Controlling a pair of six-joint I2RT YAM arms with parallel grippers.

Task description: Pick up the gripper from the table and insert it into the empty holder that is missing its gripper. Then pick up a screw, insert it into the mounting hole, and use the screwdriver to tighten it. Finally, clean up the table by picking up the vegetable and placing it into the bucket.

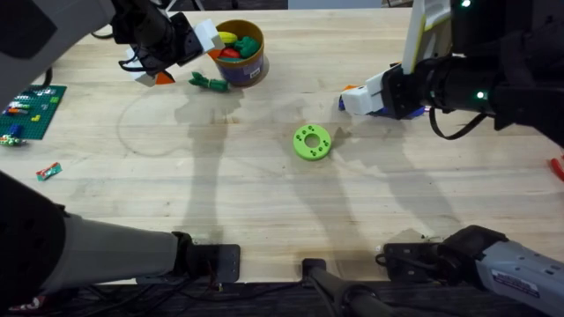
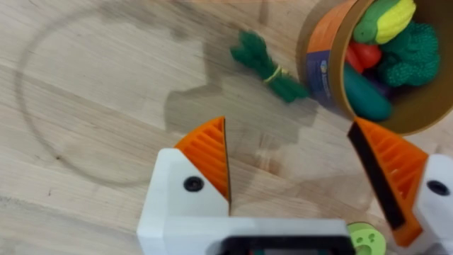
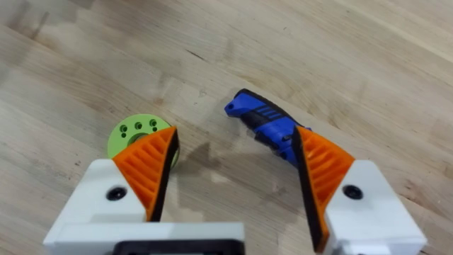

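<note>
Table (image 1: 264,176): pale wood planks, with a faint ring-shaped cable shadow and the arms' darker shadows across it.

Left gripper (image 2: 290,166): my jaws stand wide apart, grasping nothing, hovering over the far left part of the table, just beside the bucket.

Right gripper (image 3: 233,173): my jaws are spread and empty, over the far right part of the table; one orange ribbed pad (image 3: 322,166) sits right beside the screwdriver's end.

Screwdriver (image 3: 265,124): blue with dark parts, lying flat on the table near the far right, between my right jaws.

Vegetable (image 2: 269,67): dark green, knobby, tied with a yellow band, lying on the table just beside the bucket's wall.

Bucket (image 1: 251,69): tan rim, purple-blue side, near the far edge left of centre; it holds yellow, red and green toy foods.

Green disc (image 1: 312,142): flat, with holes, near the table's centre.

Green baseplate (image 1: 31,110): at the left edge, carrying small bricks; one small loose piece (image 1: 48,170) lies nearer the front.
</note>
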